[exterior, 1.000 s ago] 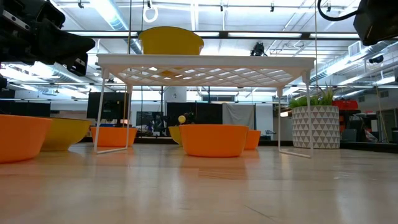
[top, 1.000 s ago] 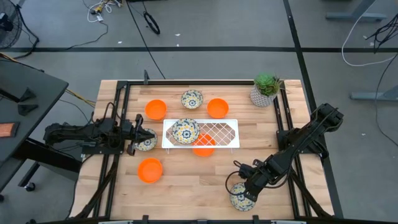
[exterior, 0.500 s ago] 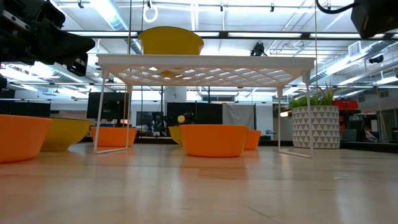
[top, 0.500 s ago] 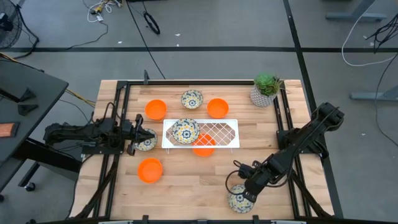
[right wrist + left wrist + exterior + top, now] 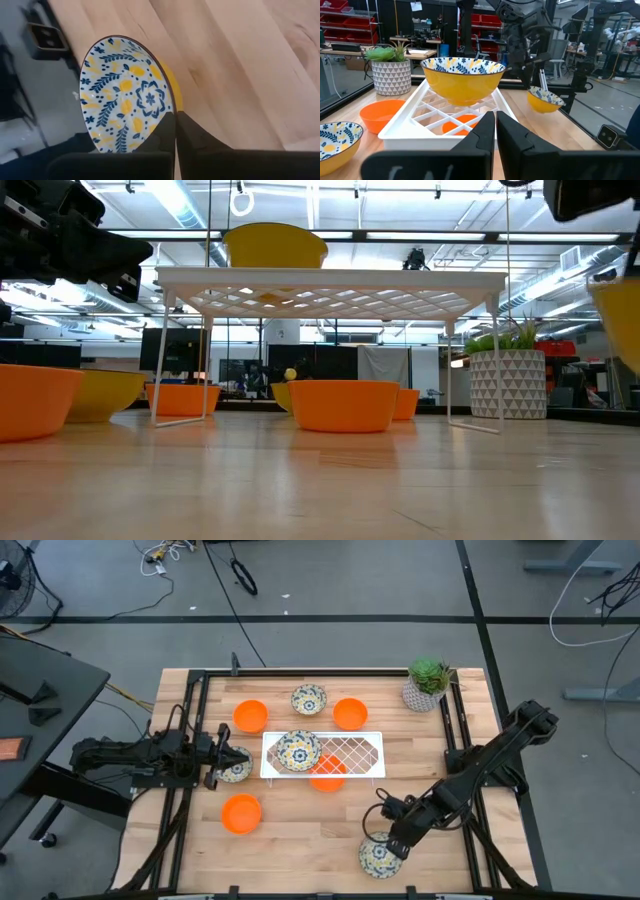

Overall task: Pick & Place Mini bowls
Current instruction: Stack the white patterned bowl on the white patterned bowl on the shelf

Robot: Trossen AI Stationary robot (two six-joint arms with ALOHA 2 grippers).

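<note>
The floral mini bowl (image 5: 379, 856) at the counter's near right edge now hangs tilted off the wood, its rim pinched in the right gripper (image 5: 175, 116) jaws; a second ago it sat lower and further right, and in the low view its yellow underside (image 5: 622, 320) has newly appeared. The left gripper (image 5: 495, 116), jaws pressed together, waits by another glossy floral bowl (image 5: 233, 768). A third (image 5: 297, 750) sits on the white lattice rack (image 5: 350, 754), with smooth orange bowls (image 5: 241, 813) around on the planked wooden counter (image 5: 300, 830).
</note>
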